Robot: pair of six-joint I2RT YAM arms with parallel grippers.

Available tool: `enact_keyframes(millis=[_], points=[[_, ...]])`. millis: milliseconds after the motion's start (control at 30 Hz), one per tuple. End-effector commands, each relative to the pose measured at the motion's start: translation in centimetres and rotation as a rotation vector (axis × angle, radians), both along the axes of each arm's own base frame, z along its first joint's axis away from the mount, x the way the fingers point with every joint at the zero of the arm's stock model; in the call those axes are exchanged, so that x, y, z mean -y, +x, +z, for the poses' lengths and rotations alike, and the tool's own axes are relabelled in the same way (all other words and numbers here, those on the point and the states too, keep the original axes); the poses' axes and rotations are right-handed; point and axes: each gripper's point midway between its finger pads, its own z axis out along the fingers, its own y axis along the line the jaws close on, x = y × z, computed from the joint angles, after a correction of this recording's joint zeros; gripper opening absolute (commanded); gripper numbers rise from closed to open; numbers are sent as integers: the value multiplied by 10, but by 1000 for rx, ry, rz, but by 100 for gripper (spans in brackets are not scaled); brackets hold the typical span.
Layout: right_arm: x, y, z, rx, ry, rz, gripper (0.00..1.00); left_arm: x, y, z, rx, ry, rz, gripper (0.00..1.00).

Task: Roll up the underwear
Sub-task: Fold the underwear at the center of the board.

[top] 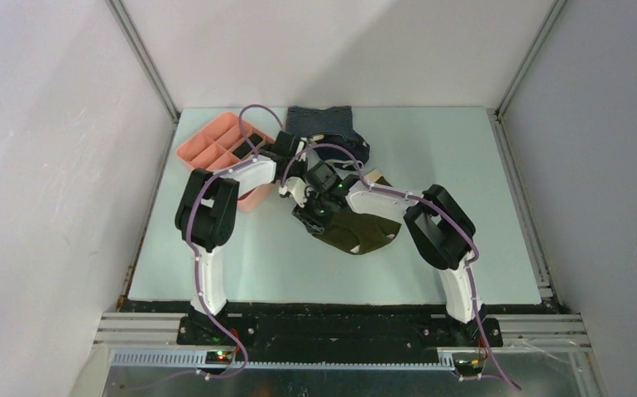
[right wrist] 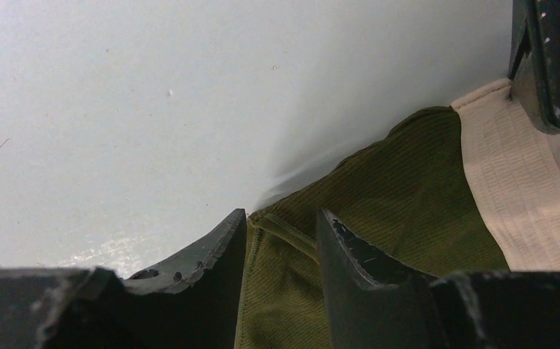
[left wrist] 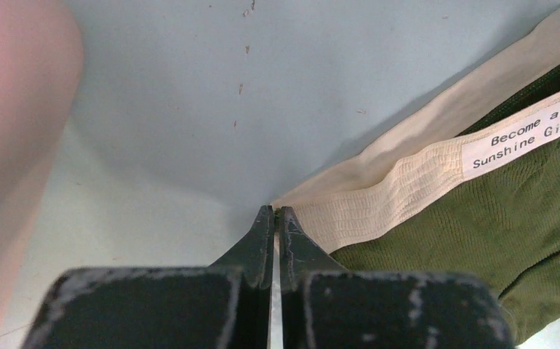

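Note:
The underwear [top: 361, 233] is a dark olive-green garment with a cream waistband [left wrist: 379, 196] and a white printed label [left wrist: 524, 134]; it lies flat on the pale table [top: 241, 256] in front of both arms. My left gripper [left wrist: 277, 211] is shut, its tips pinched on the very corner of the waistband. My right gripper [right wrist: 283, 214] is open, its fingers [right wrist: 219, 247] straddling the olive cloth's hemmed edge [right wrist: 292, 233], with cloth lying between them. In the top view the two grippers, left [top: 303, 213] and right [top: 323, 217], sit close together at the garment's left end.
A pink compartment tray [top: 216, 149] stands at the back left, close to the left arm, and shows as a pink blur [left wrist: 8, 145] in the left wrist view. A blue-grey striped garment [top: 322, 122] and a navy one [top: 355, 153] lie behind the grippers.

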Motion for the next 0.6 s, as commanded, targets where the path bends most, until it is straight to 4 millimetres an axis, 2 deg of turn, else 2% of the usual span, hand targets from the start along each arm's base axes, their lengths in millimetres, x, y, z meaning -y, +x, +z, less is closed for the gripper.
enact_keyframes(millis=[0, 267, 367, 500, 567], points=[[-2, 4, -3, 6, -2, -33, 45, -4, 6, 24, 70, 17, -14, 0], [5, -11, -23, -71, -36, -62, 55, -4, 7, 23, 70, 19, -19, 0], [5, -17, -31, -99, -44, -63, 55, -4, 7, 23, 72, 22, -22, 0], [6, -17, -40, -107, -57, -70, 51, -5, 6, 23, 72, 25, -23, 0], [5, -14, -44, -99, -60, -67, 44, -5, 5, 22, 68, 25, -24, 0]])
